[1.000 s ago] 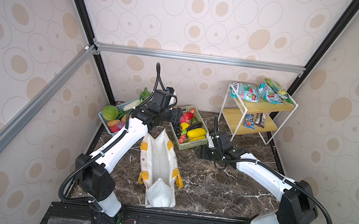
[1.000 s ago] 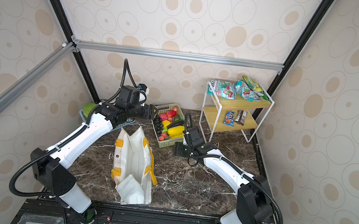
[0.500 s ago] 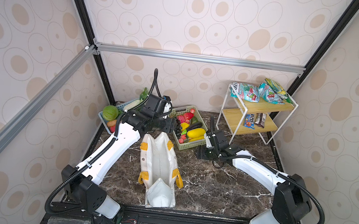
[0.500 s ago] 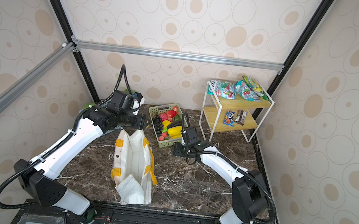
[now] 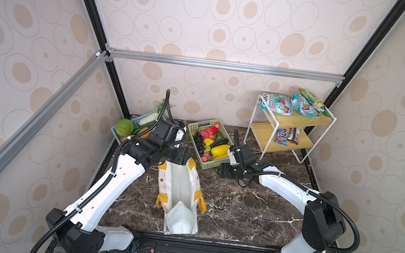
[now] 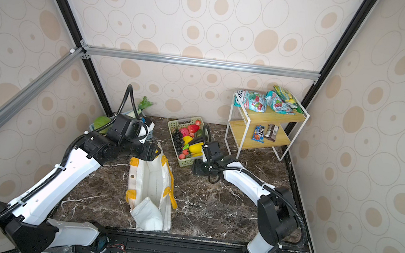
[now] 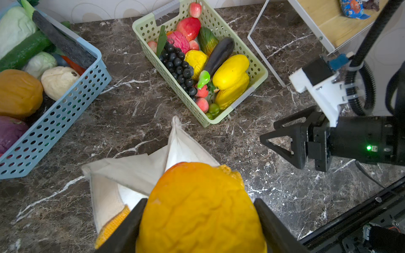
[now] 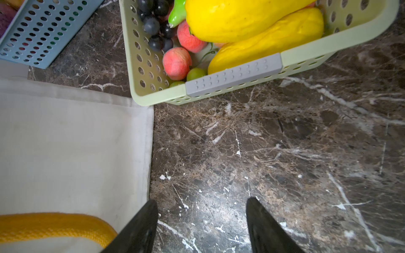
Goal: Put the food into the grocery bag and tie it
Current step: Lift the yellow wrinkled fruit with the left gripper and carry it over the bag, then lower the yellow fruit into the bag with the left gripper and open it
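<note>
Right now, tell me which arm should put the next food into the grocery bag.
Left. The left gripper clamps the orange over the far end of the grocery bag, so it likely only needs to lower and release. The right gripper is open and empty over the table near the green basket.

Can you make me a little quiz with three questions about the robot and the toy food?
1. True or false: the left gripper holds an orange fruit.
2. Which basket holds the black grapes? A the blue one, B the green basket, C neither.
3. Fill in: the right gripper is ___ and holds nothing.
Key: 1 true; 2 B; 3 open.
</note>
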